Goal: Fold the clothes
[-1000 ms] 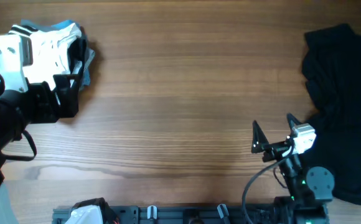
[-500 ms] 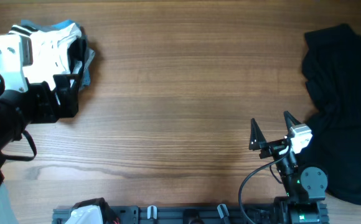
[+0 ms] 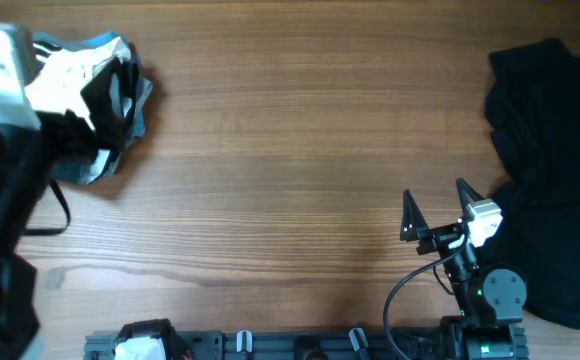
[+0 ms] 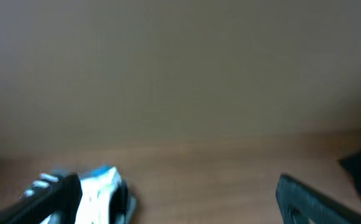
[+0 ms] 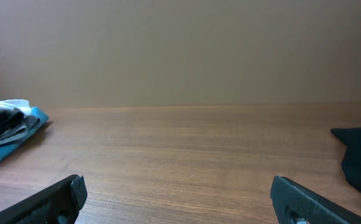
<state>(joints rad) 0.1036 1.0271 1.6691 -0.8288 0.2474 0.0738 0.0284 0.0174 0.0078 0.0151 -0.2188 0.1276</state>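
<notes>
Lying at the upper left of the overhead view was a crumpled bundle of clothes (image 3: 100, 85), white, blue and black, on the wooden table (image 3: 290, 130). A black garment (image 3: 550, 150) was spread along the right edge, partly out of frame. The right gripper (image 3: 435, 192) sat at lower right, near the black garment, jaws released wide and empty. The left gripper (image 4: 177, 182) had its jaws equally released and grasped nothing; in its wrist view the bundle showed at lower left. The left arm (image 3: 5, 200) was blurred at the far left of the overhead view.
</notes>
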